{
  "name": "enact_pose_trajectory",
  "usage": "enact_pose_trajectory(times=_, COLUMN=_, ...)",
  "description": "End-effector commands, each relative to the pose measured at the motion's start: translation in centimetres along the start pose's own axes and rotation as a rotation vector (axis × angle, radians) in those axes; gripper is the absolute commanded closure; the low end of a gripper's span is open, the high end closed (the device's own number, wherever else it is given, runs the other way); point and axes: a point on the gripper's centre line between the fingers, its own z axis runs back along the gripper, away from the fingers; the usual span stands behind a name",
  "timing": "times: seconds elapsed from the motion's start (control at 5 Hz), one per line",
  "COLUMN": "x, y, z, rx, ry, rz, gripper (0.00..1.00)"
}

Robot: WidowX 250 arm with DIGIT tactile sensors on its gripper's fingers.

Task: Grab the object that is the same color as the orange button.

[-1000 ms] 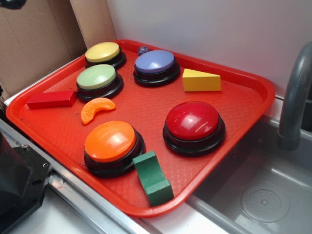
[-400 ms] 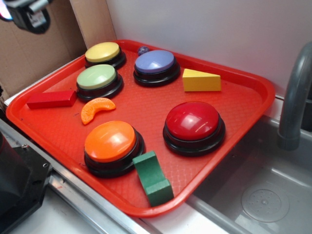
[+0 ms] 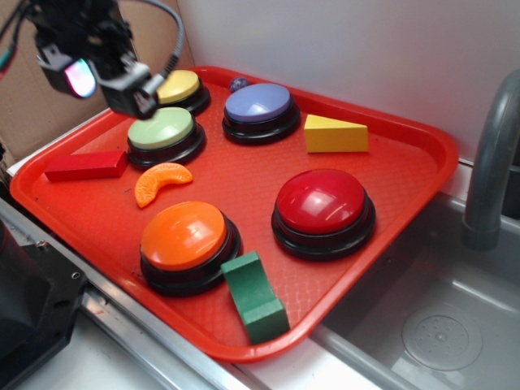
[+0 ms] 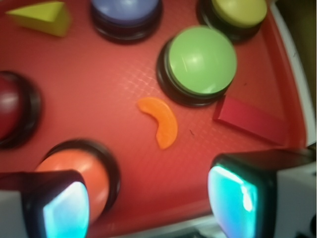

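Released pincer hovers above the toy orange segment beside the orange button; a descent drifting aside would probably strike the button's dome instead.

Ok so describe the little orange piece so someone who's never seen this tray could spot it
On the red tray, find the orange button and the green button. The orange segment lies flat between them, beside a red block: a small ridged crescent.

A red plastic tray is holding a yellow wedge block at two o'clock. A green arch block is lying at six, a red rectangular block at nine.
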Motion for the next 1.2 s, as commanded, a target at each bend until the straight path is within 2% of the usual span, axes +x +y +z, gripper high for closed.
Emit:
enact_pose_trajectory(times=0.0, x=2.0, y=0.6, z=-4.5, rx=0.007, ry=-0.054, rz=0.136, gripper=0.00)
enact_pose_trajectory(times=0.2, x=1.9, y=1.1, z=-6.1, rx=0.031, ry=-0.074, rz=0.187, gripper=0.00)
enact_pose_trajectory(times=0.6, x=1.5, y=2.4, z=-7.4, rx=0.043, ry=-0.090, rz=0.253, gripper=0.00)
enact_pose_trajectory(times=0.8, x=1.5, y=2.4, z=-8.0, rx=0.027, ry=-0.076, rz=0.245, gripper=0.00)
enact_pose_trajectory(times=1.0, x=1.4, y=2.4, z=-8.8, rx=-0.025, ry=-0.059, rz=0.244, gripper=0.00)
